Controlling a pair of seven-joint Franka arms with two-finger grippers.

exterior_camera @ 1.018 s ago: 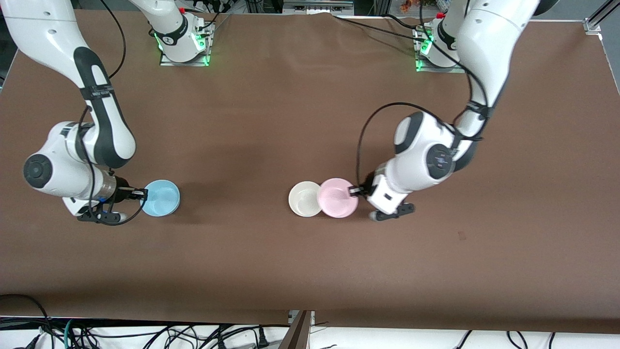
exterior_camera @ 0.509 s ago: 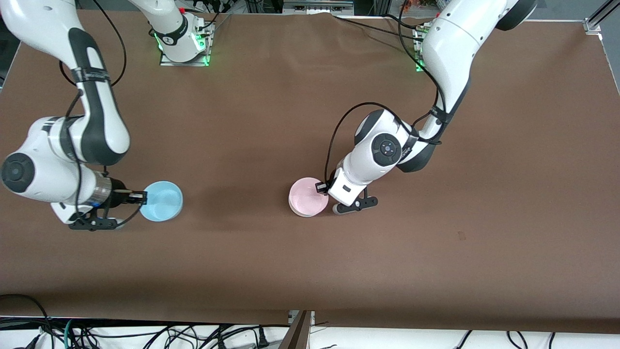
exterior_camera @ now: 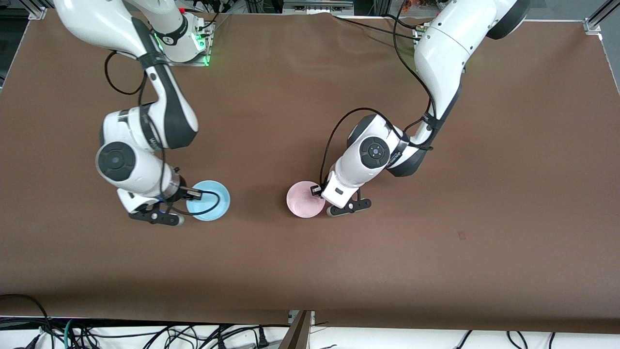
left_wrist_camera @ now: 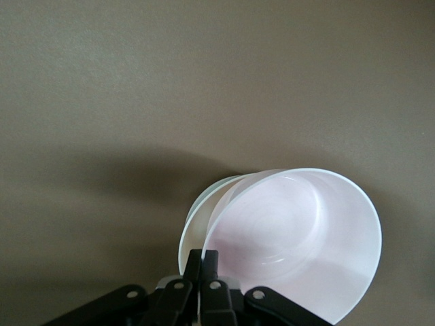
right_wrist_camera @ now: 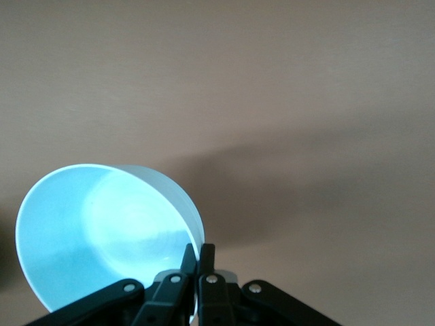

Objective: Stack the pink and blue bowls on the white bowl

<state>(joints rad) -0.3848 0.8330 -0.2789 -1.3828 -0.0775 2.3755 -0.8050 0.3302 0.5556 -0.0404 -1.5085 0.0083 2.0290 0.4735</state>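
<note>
The pink bowl [exterior_camera: 304,198], pinched at its rim by the left gripper [exterior_camera: 317,190], has come to sit in the white bowl [left_wrist_camera: 197,221]; first stacking looks done; the right gripper [exterior_camera: 196,194], clamping the blue bowl [exterior_camera: 209,200], has carried it closer to the white bowl.

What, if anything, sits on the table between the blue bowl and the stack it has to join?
Nothing visible. The right gripper holds the blue bowl by its rim; bare brown table lies between it and the pink bowl, nested in the white bowl and gripped by the left gripper.
</note>
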